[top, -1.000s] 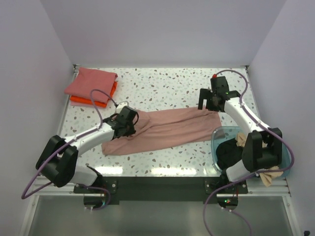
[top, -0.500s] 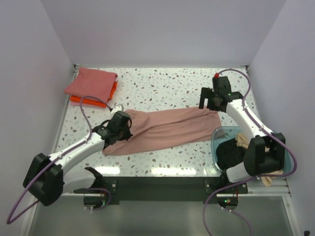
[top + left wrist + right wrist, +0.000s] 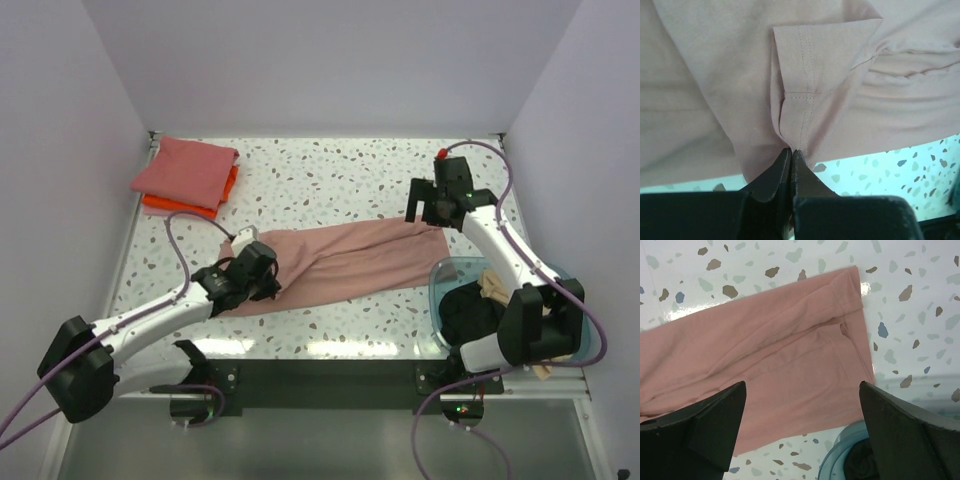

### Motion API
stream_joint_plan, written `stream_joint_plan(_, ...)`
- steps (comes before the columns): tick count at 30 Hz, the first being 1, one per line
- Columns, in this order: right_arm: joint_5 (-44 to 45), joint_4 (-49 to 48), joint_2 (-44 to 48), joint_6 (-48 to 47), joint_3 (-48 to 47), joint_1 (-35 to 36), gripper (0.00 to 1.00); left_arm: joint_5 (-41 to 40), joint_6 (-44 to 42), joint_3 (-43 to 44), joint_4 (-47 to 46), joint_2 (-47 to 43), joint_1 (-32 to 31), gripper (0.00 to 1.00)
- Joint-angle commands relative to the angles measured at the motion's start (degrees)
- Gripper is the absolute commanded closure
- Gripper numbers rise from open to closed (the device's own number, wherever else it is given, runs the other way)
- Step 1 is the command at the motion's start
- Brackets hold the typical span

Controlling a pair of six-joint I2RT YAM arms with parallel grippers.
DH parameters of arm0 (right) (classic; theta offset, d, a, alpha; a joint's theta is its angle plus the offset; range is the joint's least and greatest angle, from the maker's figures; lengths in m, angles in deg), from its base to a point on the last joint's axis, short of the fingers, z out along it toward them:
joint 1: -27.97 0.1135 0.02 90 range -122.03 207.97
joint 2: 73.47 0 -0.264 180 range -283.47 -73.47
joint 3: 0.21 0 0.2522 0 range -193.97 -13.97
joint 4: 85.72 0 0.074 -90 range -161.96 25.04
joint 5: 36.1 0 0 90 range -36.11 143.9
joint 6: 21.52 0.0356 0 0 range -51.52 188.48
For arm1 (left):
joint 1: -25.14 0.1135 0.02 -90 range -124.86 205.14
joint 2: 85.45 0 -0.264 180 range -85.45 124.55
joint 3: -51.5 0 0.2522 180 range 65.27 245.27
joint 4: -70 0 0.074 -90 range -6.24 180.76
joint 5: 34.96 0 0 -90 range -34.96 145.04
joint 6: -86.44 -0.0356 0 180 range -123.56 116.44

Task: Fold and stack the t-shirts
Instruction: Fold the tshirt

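Blue see-through tub (image 3: 437, 272) sits at the near right corner of the surface (image 3: 330, 170), with a black t-shirt (image 3: 463, 312) and a tan t-shirt (image 3: 492, 286) bundled inside. Your left jaws are pressed together on a stitched hem fold at the left end of the dusty pink t-shirt (image 3: 350, 262), toward the near left of the surface. That shirt lies stretched out across the middle, left to right. Your right jaws stand wide apart over its right end, gripping nothing. Far left corner: a folded coral red t-shirt (image 3: 185, 165) lies on a folded orange t-shirt (image 3: 165, 207).
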Motion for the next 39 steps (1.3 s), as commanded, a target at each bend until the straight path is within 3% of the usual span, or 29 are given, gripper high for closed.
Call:
stream_joint_plan(1,0.19,-0.22,1.53,0.54,0.45,-0.11,0.01,-4.61,8.65,0.55,2.62,0.98,-3.56,1.00)
stream_joint_plan(3,-0.07,-0.22,1.35,0.54,0.45,-0.11,0.01,-5.32,9.36,1.16,3.42,2.99,-3.92,1.00)
stream_joint_plan(4,-0.16,-0.22,1.09,0.45,0.45,-0.11,0.01,-5.32,9.36,1.69,3.94,3.87,-4.10,0.93)
stream_joint_plan(9,-0.25,-0.04,1.00,-0.07,0.45,-0.20,0.01,-4.27,6.82,5.38,4.56,7.48,-5.07,0.50)
stream_joint_plan(12,-2.96,-1.01,1.61,-1.04,0.88,-0.02,0.02,-4.44,4.62,6.96,4.65,5.48,-6.29,0.27)
stream_joint_plan(13,-5.32,-1.18,1.79,-1.22,0.97,-0.11,0.01,-4.62,4.01,7.23,4.30,4.86,-6.82,0.13)
stream_joint_plan(15,-8.14,-2.41,2.23,-2.09,1.15,0.07,0.01,-7.24,2.60,8.81,4.82,3.28,-6.74,0.00)
stream_joint_plan(18,-10.87,-3.56,2.23,-2.97,0.80,1.38,0.01,-13.40,0.66,13.02,9.29,4.49,-4.81,0.00)
stream_joint_plan(19,-11.06,-3.47,2.06,-3.06,0.62,2.69,0.01,-14.02,0.14,14.08,12.00,5.28,-1.58,0.00)
stream_joint_plan(21,-11.06,-3.47,1.01,-3.41,0.10,4.45,0.01,-13.32,-1.88,16.01,13.78,8.26,4.04,0.00)
stream_joint_plan(27,-9.65,-3.56,-2.59,-2.63,-1.48,11.40,0.01,-12.79,-4.00,20.06,13.96,16.61,9.16,0.00)
stream_joint_plan(33,-8.34,-6.54,-5.50,2.64,0.53,16.23,0.01,-11.56,-2.68,19.89,12.73,21.98,10.05,0.19)
stream_joint_plan(36,-6.32,-6.55,-7.43,3.70,0.97,16.50,0.01,-12.61,-2.15,19.27,13.09,24.18,10.49,0.23)
stream_joint_plan(38,-5.00,-5.59,-8.40,3.44,0.71,16.50,0.01,-12.53,-2.50,18.92,13.44,25.41,11.10,0.30)
stream_joint_plan(39,-4.30,-5.14,-8.58,3.35,0.19,16.50,0.01,-12.61,-2.50,18.83,13.53,25.68,11.71,0.38)
